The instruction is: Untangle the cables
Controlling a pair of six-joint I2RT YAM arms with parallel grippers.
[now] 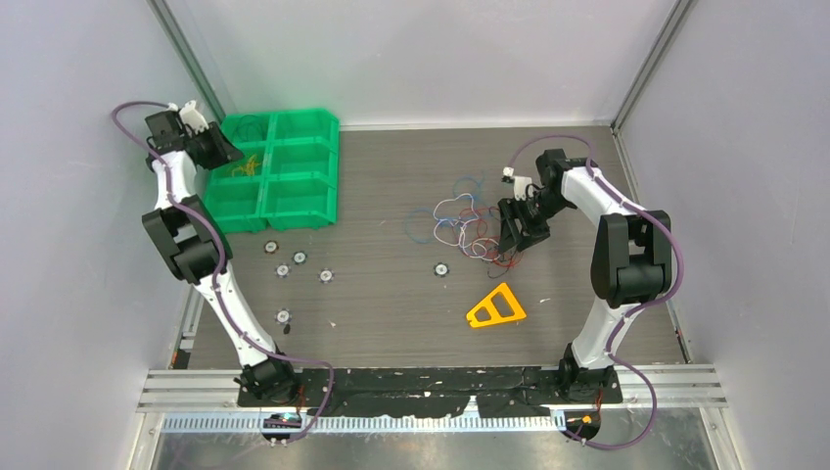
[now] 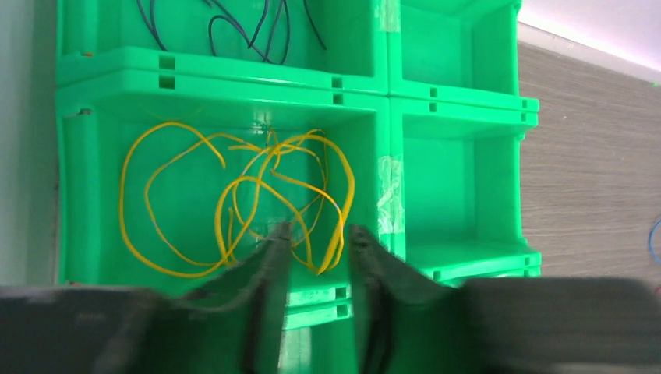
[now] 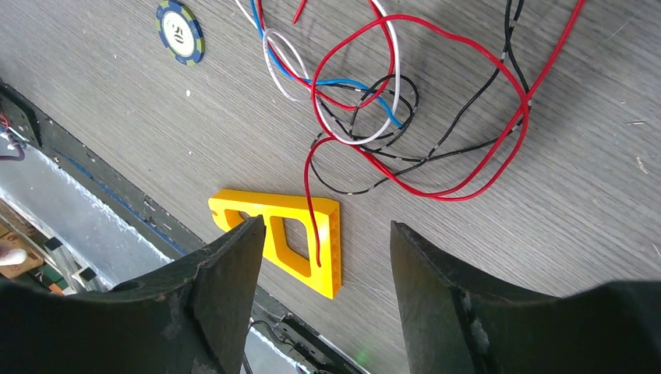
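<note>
A tangle of thin red, black, white and blue cables (image 1: 468, 221) lies on the table right of centre. My right gripper (image 1: 516, 235) hovers at its right edge, open and empty. In the right wrist view the tangle (image 3: 366, 109) lies ahead of the open gripper (image 3: 324, 230), and a red cable end (image 3: 313, 202) runs down between the fingertips. My left gripper (image 1: 211, 147) is over the green bins (image 1: 266, 186), open. In the left wrist view loose yellow cables (image 2: 234, 195) lie in a compartment just past the gripper (image 2: 319, 232). Dark blue cables (image 2: 242, 27) lie in the compartment beyond.
A yellow triangular plastic piece (image 1: 496, 307) lies near the front right; it also shows in the right wrist view (image 3: 331, 249). Several poker chips lie on the table, for example one (image 1: 441, 268) by the tangle and one (image 1: 326, 276) left of centre. The bins' other compartments (image 2: 460, 187) look empty.
</note>
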